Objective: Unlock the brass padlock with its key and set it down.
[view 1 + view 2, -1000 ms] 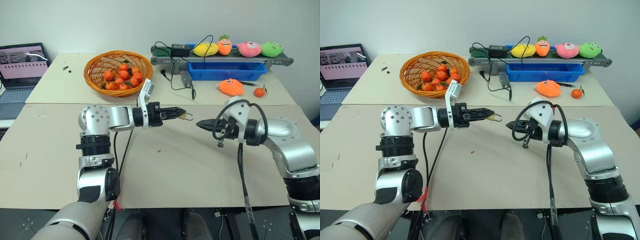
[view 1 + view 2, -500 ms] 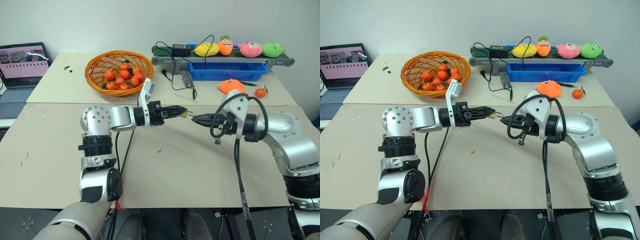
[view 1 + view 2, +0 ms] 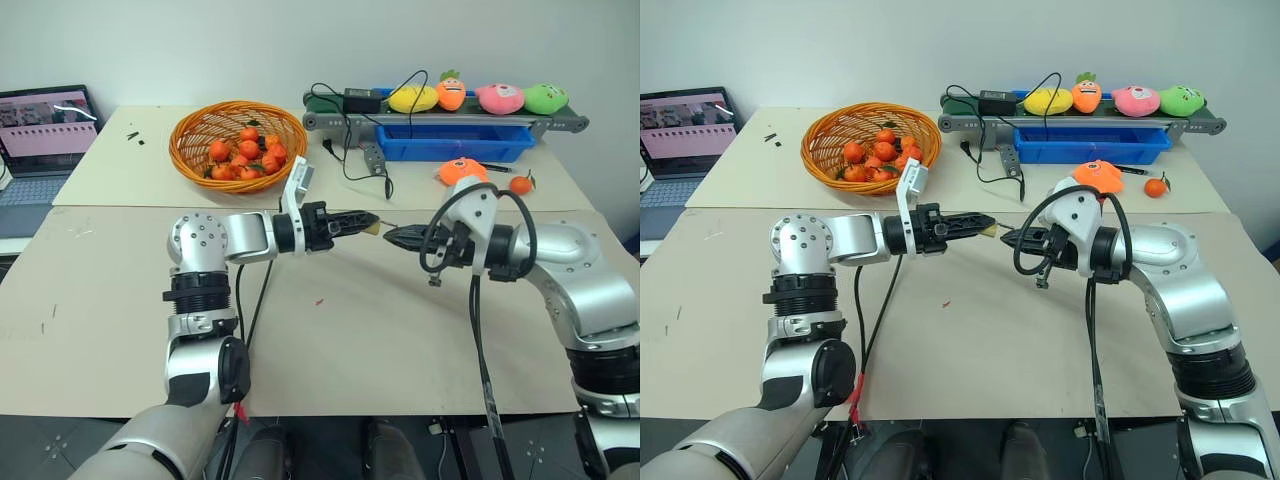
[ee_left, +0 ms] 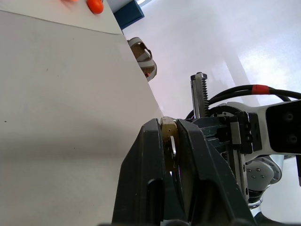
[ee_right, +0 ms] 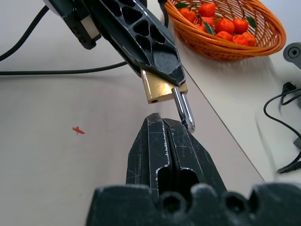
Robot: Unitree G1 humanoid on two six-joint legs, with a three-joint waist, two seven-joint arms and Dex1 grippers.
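Left gripper: you have it clamped on the brass padlock, held above the table with the shackle pointing at the other arm.
Right gripper: fingers pressed together, tips just beside the shackle; you cannot tell if they touch it.
Key: no key can be made out between the 2 right fingers or in the lock.
Risk: pushing the tips against the shackle could twist the padlock out of its thin pinch and drop it.
Hidden: the keyhole face and whether the shackle is already released.
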